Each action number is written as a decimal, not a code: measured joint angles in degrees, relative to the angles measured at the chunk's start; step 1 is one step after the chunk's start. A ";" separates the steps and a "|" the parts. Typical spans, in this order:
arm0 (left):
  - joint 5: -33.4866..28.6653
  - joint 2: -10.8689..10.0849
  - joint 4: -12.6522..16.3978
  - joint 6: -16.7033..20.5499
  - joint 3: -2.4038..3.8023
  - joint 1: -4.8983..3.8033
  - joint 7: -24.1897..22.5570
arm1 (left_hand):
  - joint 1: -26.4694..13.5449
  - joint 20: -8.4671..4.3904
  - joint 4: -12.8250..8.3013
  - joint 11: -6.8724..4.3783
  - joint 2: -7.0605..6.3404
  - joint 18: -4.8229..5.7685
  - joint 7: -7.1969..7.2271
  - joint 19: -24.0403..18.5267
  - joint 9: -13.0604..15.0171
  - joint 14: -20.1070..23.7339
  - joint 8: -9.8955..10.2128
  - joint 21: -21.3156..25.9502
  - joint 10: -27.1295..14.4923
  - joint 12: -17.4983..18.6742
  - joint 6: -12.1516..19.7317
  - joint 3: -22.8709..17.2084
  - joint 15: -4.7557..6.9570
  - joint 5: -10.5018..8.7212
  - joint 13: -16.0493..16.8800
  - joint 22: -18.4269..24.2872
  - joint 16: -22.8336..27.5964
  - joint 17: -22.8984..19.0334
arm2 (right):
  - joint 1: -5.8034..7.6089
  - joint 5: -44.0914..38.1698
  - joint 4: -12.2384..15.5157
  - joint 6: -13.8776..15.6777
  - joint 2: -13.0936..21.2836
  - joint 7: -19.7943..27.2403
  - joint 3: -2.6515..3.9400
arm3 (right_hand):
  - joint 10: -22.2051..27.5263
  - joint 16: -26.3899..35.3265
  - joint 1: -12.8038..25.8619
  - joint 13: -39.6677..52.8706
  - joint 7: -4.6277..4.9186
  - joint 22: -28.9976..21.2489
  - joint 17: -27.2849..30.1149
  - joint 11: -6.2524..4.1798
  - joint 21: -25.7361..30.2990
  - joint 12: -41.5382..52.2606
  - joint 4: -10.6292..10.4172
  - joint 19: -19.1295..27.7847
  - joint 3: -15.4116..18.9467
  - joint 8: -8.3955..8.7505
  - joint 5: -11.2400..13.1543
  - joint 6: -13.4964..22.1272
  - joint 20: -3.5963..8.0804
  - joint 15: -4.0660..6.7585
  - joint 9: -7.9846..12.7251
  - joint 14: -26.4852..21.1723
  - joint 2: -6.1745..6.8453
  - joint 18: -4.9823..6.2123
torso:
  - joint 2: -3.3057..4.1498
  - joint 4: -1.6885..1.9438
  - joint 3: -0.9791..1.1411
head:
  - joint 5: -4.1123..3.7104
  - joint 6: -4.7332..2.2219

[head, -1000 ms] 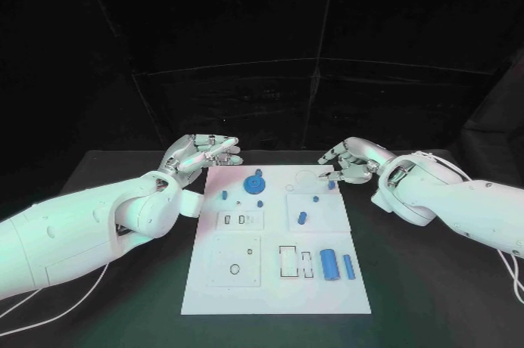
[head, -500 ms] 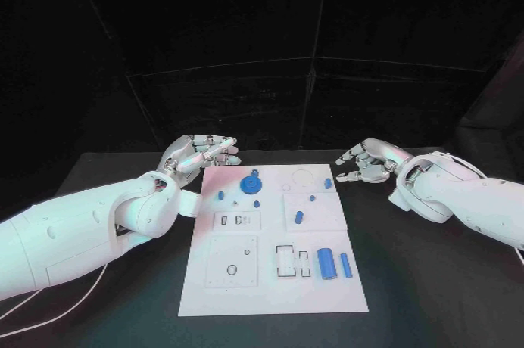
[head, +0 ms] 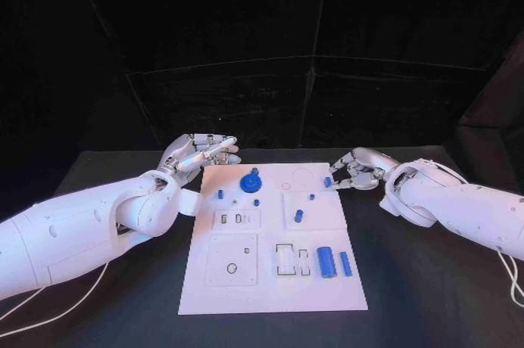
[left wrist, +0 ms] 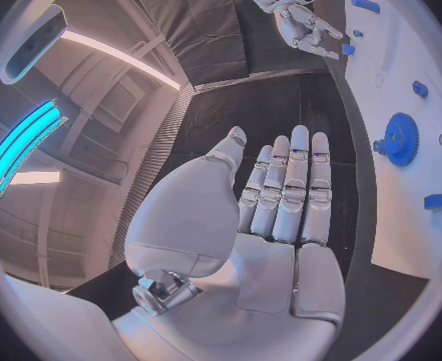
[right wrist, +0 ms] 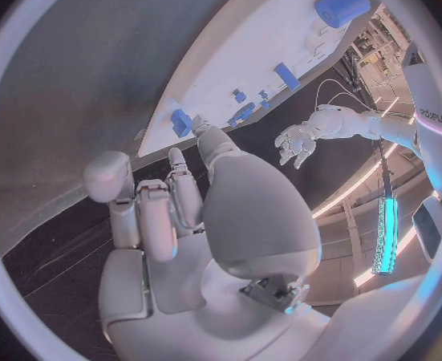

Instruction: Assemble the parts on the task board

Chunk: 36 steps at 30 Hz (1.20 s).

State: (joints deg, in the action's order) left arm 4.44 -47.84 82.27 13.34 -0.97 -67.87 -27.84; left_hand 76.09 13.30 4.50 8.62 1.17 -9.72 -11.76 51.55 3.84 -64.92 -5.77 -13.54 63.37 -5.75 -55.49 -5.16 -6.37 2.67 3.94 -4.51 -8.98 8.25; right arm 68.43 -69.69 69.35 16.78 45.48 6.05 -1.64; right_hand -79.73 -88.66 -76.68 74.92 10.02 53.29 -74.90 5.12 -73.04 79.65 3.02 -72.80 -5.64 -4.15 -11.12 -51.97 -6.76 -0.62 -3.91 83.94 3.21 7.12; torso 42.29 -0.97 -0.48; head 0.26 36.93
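Head camera high above the task board (head: 273, 242) — wrist cameras close behind each palm, board shared.

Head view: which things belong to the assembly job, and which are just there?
Job:
white task board
blue toothed gear
large blue cylinder
slim blue bar
small blue peg by the right hand

Just there:
black table

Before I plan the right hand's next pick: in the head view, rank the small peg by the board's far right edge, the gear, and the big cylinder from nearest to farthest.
1. Small peg, beside the right hand.
2. Gear, far middle.
3. Big cylinder, near right.
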 measured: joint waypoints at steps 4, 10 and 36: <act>0.01 0.03 -0.05 -0.04 0.00 0.01 0.00 | 0.00 0.00 -0.16 0.00 0.00 0.00 0.00 0.00 0.00 0.00 0.00 0.22 0.00 0.00 0.00 0.16 0.00 0.00 -0.05 0.00 0.00 0.00 | -0.15 -0.41 -0.51 0.06 -0.41 -0.15 0.02 | 0.00 0.00 -0.22 0.00 0.00 0.00 0.00 0.00 0.00 0.00 0.15 0.00 -0.15 0.00 0.23 0.00 0.00 0.00 0.00 0.00 -0.22 0.00 | -0.03 -0.01 -0.06 | 0.01 0.05; 0.04 0.06 -0.12 -0.09 0.00 0.02 0.00 | 0.00 0.00 -0.16 0.00 0.00 0.00 0.00 0.00 0.00 0.00 0.00 0.22 0.00 0.00 0.00 0.16 0.00 0.00 -0.06 0.00 0.00 -0.01 | -0.51 -0.85 -0.90 0.06 -1.04 -0.39 0.04 | 0.00 0.00 -0.68 0.00 -0.12 0.08 0.00 0.00 0.00 0.00 0.46 0.00 -0.15 0.00 0.27 -0.50 0.00 0.00 -0.03 0.00 -0.68 0.00 | -0.03 -0.01 -0.07 | -0.06 0.12; 0.09 0.09 -0.28 -0.23 0.00 0.03 0.07 | 0.00 0.00 -0.16 -0.01 0.00 0.00 0.00 -0.01 0.01 0.00 0.00 0.22 0.00 0.21 0.00 0.16 0.00 0.00 -0.05 0.05 0.00 0.03 | -0.70 -1.36 -3.22 -0.04 -3.30 -1.01 0.03 | -1.05 0.01 -0.81 0.00 -1.24 0.37 -0.04 -1.05 -0.24 0.62 1.73 -0.21 -1.42 -1.80 2.16 -5.29 0.65 0.44 -0.22 0.00 -3.10 0.00 | -0.07 0.00 -0.04 | 0.02 0.45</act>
State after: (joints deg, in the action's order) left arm 4.53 -47.75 81.99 13.11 -0.97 -67.84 -27.77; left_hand 76.09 13.31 4.34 8.61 1.17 -9.71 -11.76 51.54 3.86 -64.91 -5.78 -13.32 63.37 -5.54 -55.49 -5.00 -6.37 2.67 3.89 -4.46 -8.99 8.28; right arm 67.73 -71.05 66.12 16.74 42.18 5.04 -1.61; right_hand -80.78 -88.65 -77.49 74.92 8.79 53.66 -74.94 4.07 -73.28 80.27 4.74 -73.00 -7.05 -5.95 -8.97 -57.26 -6.11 -0.18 -4.13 83.94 0.11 7.12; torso 42.22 -0.97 -0.52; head 0.29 37.38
